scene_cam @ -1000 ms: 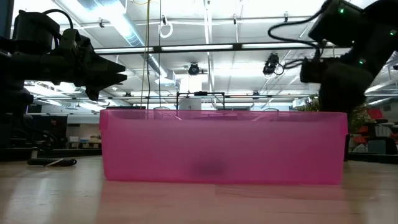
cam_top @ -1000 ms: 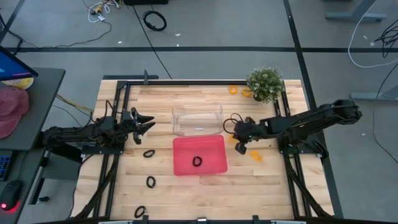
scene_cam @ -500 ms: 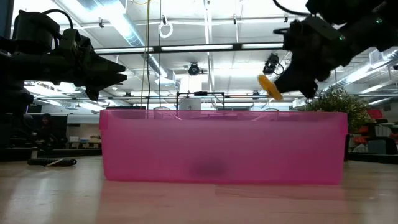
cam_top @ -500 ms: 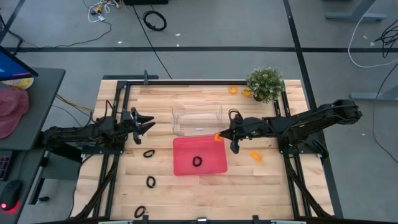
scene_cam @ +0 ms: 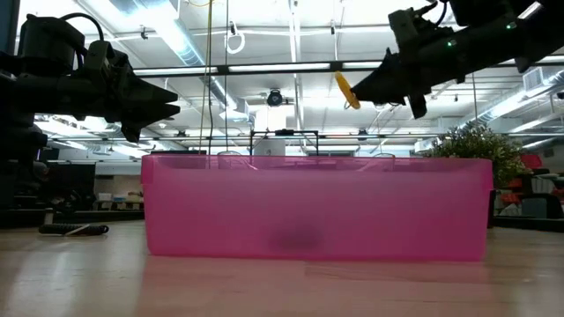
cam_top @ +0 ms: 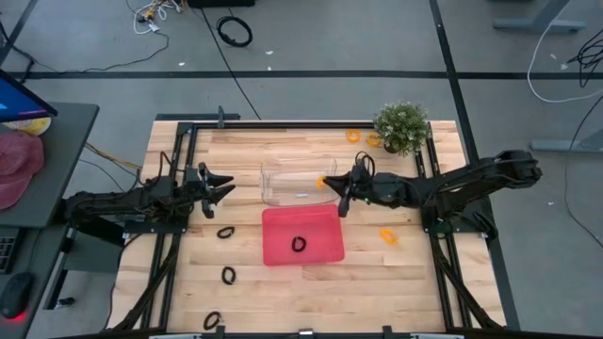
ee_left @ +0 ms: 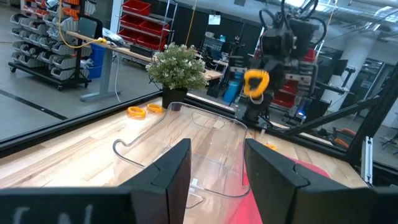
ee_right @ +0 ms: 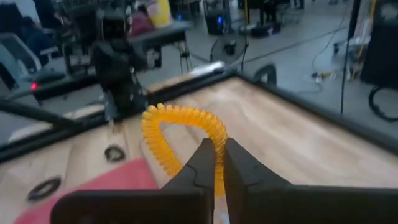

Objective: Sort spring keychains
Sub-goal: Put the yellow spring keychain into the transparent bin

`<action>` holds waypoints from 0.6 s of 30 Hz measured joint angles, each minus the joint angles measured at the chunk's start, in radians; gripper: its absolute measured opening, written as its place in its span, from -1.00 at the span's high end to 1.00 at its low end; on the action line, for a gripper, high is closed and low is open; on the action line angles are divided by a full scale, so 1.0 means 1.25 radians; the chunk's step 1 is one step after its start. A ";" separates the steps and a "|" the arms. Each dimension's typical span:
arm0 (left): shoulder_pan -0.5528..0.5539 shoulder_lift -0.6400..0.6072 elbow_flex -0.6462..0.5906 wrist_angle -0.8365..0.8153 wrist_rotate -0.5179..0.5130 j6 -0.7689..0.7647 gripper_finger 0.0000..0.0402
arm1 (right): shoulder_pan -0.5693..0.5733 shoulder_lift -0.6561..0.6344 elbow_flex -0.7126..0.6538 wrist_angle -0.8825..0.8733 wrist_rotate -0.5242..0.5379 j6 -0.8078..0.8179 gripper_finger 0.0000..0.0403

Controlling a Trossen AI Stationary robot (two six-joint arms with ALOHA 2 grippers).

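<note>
While the orange spring keychain [ee_right: 186, 143] hangs pinched between the closed fingers of the right gripper [cam_top: 341, 191], you see it held in the air above the right end of the clear bin [cam_top: 300, 182], the landmark for all that follows. The step in hand appears to be the carry of an orange piece toward that bin; the next move would call for bringing the loop well inside the bin's walls and then letting go, with the loop low enough that its springy coil does not bounce out.

Just in front of the clear bin lies the red tray [cam_top: 320, 247], with one black keychain [cam_top: 300, 244] in it. Three more black keychains [cam_top: 225, 232] lie on the table [cam_top: 396, 282] to the left of and in front of the tray, so most of the sorting looks still to be done. Another orange keychain [cam_top: 387, 234] rests to the right of the tray, and two orange ones [cam_top: 353, 136] lie behind the bin, beside the potted plant [cam_top: 402, 125].

Note the right arm stretched nearly level from the table's right side, its wrist reaching leftward to the bin's right end. To the left of the bin the left gripper [cam_top: 224, 185] waits above the table with fingers parted, grasping nothing, pointed toward the bin.
</note>
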 joint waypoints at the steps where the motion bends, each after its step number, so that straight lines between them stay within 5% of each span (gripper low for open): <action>1: 0.000 0.000 0.000 0.000 0.000 0.000 0.23 | -0.005 0.001 0.000 0.012 0.001 -0.007 0.95; 18: 0.000 0.000 0.000 0.000 0.000 0.000 0.23 | -0.019 0.001 0.000 0.002 -0.001 -0.037 0.90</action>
